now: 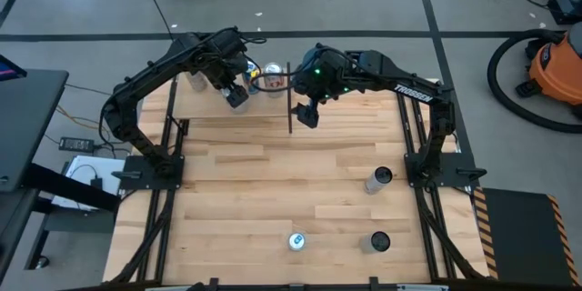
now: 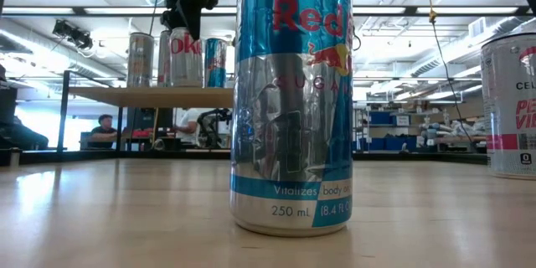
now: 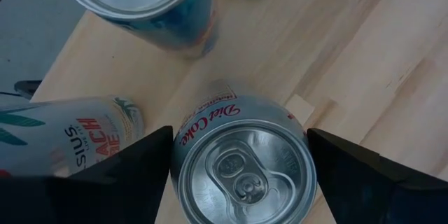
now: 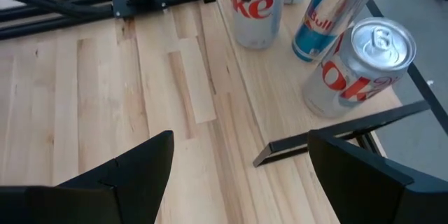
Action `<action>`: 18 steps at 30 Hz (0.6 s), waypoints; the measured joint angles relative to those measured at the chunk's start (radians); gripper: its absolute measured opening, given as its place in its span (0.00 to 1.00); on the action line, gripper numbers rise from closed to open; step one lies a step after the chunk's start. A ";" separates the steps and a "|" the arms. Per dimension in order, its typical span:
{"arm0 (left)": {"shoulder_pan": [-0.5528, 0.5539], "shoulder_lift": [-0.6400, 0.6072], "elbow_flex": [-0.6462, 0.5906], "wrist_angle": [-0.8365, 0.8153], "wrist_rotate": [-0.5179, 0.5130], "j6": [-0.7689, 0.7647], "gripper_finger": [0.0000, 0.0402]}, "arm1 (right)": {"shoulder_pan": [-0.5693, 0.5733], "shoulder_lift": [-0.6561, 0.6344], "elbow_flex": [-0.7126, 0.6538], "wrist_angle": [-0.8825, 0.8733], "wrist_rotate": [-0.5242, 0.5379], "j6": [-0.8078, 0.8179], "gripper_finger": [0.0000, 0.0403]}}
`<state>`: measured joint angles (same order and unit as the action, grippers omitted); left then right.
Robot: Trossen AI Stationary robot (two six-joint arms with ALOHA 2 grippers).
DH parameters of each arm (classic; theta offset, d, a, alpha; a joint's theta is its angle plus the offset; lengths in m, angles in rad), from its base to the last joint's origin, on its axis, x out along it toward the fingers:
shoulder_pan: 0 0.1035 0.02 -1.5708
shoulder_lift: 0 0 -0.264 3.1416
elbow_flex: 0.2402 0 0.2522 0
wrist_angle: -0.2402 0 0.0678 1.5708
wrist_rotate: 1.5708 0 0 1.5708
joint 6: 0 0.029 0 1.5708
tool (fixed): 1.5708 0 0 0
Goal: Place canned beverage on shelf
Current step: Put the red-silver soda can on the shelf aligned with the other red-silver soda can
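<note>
The silver aluminium Diet Coke can with red lettering [image 3: 243, 159] stands upright on the shelf, a pale-wood panel edged with thin black rods [image 1: 205, 100], toward eleven o'clock on the planked wooden tabletop [image 1: 273, 173]. Its lid and pull tab face straight up in the left wrist view. Close around it on the shelf stand a blue-and-silver Red Bull can [image 3: 143, 3] and a white Celsius can with orange lettering [image 3: 63, 140]; in the low view a row of cans sits along the shelf's edge.

The left gripper [image 1: 236, 94] hangs directly above the Diet Coke can, pointing down, its arm reaching in from nine o'clock. Its two dark fingers [image 3: 133, 164] are spread, one on either side of the can's top, with no gap showing on either side, so the can is gripped.

The right gripper [image 1: 307, 114] hovers just off the shelf's end near twelve o'clock, tilted down over the tabletop, fingers [image 4: 133, 164] spread wide with nothing between them. Another silver Diet Coke can [image 4: 357, 66] stands at the shelf's corner nearby.

Three more cans [image 1: 379, 179] stand on the tabletop toward four to six o'clock; a tall blue-and-silver Red Bull can [image 2: 291, 92] fills the low view.
</note>
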<state>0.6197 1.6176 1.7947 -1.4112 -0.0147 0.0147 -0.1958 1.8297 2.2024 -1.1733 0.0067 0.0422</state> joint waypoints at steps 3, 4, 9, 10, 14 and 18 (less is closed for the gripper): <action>0.000 0.000 0.000 0.003 0.000 -0.001 0.79 | 0.000 0.000 0.000 0.031 0.000 0.000 0.84; 0.000 0.000 0.000 0.007 0.000 -0.003 0.79 | 0.000 0.000 0.000 0.045 0.000 0.000 0.84; -0.002 0.000 0.000 0.016 0.000 0.005 0.79 | 0.000 0.000 0.000 0.125 0.000 0.000 0.84; -0.002 0.000 0.000 0.017 0.000 0.005 0.79 | 0.000 0.000 0.000 0.145 0.000 0.000 0.84; -0.002 0.000 0.000 0.022 0.000 -0.006 0.79 | 0.000 0.000 0.000 0.232 0.000 0.000 0.84; -0.002 0.000 0.000 0.021 0.000 -0.009 0.79 | 0.000 0.000 0.000 0.328 0.000 0.000 0.84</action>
<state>0.6178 1.6173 1.7950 -1.3899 -0.0147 0.0059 -0.1959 1.8297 2.2024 -0.8457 0.0067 0.0424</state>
